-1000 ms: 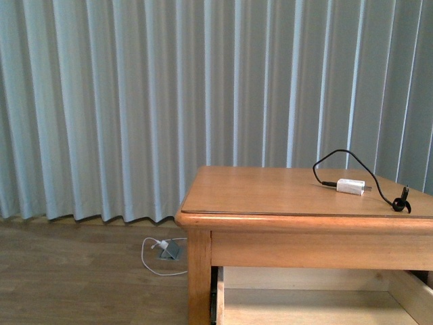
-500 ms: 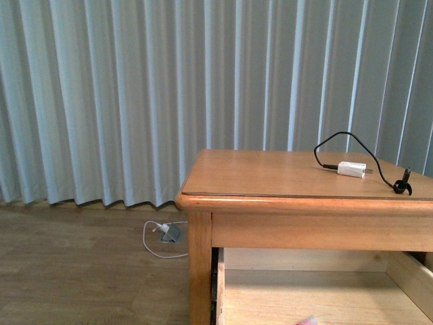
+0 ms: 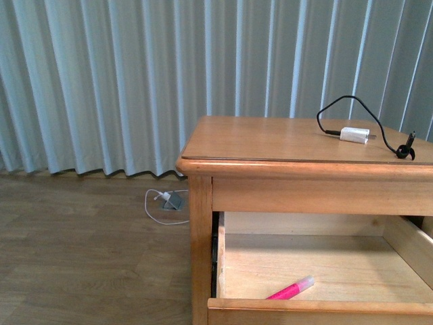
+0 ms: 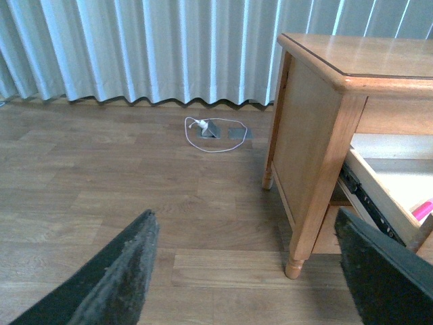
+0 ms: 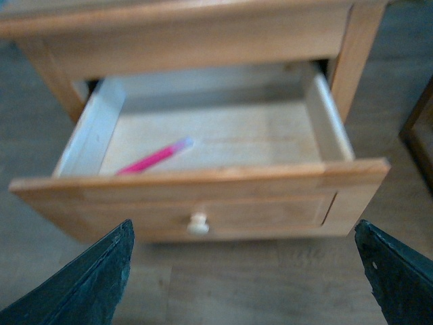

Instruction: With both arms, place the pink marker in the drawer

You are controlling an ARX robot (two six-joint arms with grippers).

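The pink marker [image 3: 291,290] lies flat on the floor of the drawer [image 3: 318,311], which stands pulled out of the wooden nightstand; in the right wrist view the marker [image 5: 154,157] rests near one side wall, behind the drawer [image 5: 203,183] front with its round knob [image 5: 197,223]. A pink tip of the marker [image 4: 423,208] shows in the left wrist view inside the drawer [image 4: 389,196]. My right gripper [image 5: 247,284] hangs open in front of the drawer front, holding nothing. Beside the nightstand, over the floor, my left gripper [image 4: 247,277] is open and empty. Neither arm appears in the front view.
A white charger plug [image 3: 354,135] with a black cable [image 3: 342,105] lies on the nightstand top [image 3: 270,139]. Pale vertical blinds [image 3: 135,81] hang behind. A white cord and small grey block [image 3: 169,200] lie on the wood floor. The nightstand leg [image 4: 298,254] stands near my left gripper.
The front view has tilted downward: the nightstand sits higher in frame, more of the open drawer shows, and the pink marker inside it has come into sight.
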